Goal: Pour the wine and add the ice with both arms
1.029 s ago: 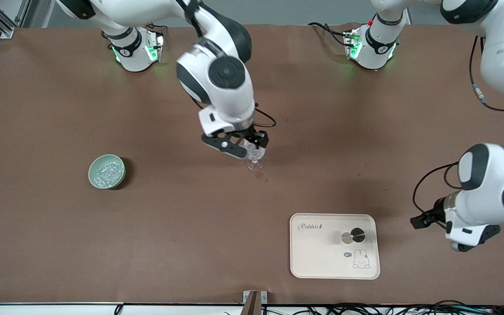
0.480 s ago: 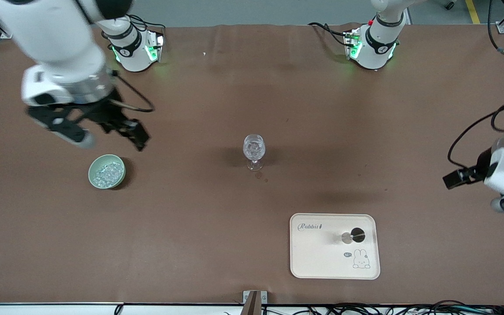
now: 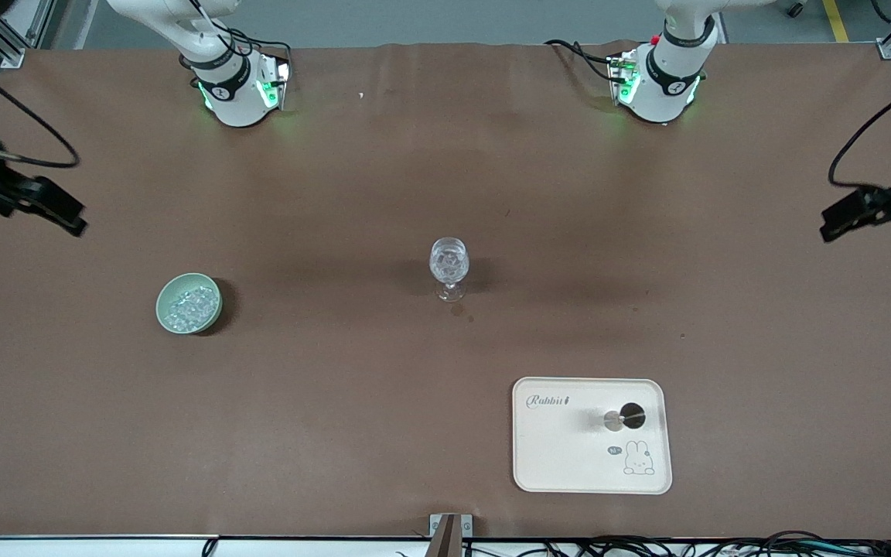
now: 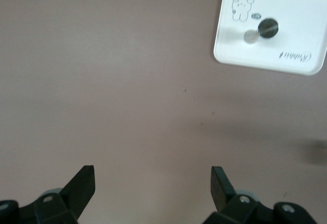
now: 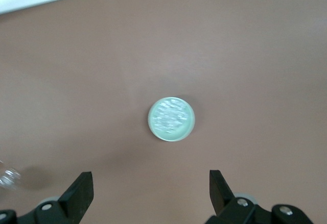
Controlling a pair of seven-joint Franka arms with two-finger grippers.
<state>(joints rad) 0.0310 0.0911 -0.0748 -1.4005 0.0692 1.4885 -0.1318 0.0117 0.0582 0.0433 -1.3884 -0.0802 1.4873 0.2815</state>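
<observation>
A clear stemmed glass (image 3: pixel 449 267) stands at the table's middle with glittering ice chunks in it; its edge shows in the right wrist view (image 5: pixel 7 177). A pale green bowl (image 3: pixel 189 303) holds more ice (image 3: pixel 190 305) toward the right arm's end, and it also shows in the right wrist view (image 5: pixel 171 118). My right gripper (image 3: pixel 59 210) is open and empty, high over the table's edge at the right arm's end (image 5: pixel 150 188). My left gripper (image 3: pixel 841 215) is open and empty, high over the left arm's end (image 4: pixel 152 185). No wine bottle is in view.
A cream tray (image 3: pixel 561 456) with a rabbit drawing lies near the front edge toward the left arm's end. A small dark disc (image 3: pixel 632 415) and a metal piece (image 3: pixel 614 419) lie on it. The tray also shows in the left wrist view (image 4: pixel 296 40). Small stains (image 3: pixel 461 312) mark the cloth by the glass.
My right gripper left the glass and swung up and out to the right arm's end of the table. My left gripper rose and drew back toward the bases.
</observation>
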